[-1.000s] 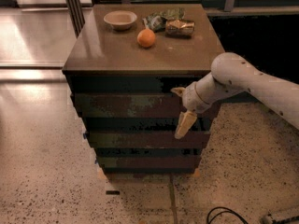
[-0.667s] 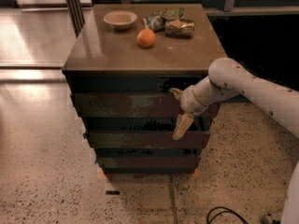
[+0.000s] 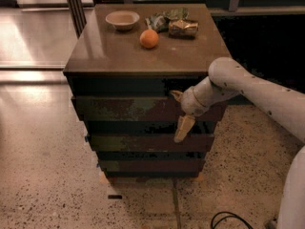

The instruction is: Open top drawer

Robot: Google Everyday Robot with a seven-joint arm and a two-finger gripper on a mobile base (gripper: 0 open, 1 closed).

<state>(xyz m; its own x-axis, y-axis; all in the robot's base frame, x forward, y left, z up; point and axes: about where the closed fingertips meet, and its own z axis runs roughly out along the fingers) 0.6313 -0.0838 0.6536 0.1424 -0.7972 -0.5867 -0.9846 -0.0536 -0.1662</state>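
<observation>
The top drawer is the widest dark brown front with greenish worn patches, just under the cabinet top. It looks closed or nearly so. My gripper is at the right part of that front. One tan finger sits at the drawer's upper edge. The other finger hangs down past its lower edge, so the fingers stand apart across the front. The white arm reaches in from the right.
Two slimmer drawer fronts lie below. On the cabinet top are a small bowl, an orange and crumpled snack bags. A black cable lies on the speckled floor at the lower right.
The gripper and forearm have shifted slightly left along the top drawer front. The drawer does not visibly move.
</observation>
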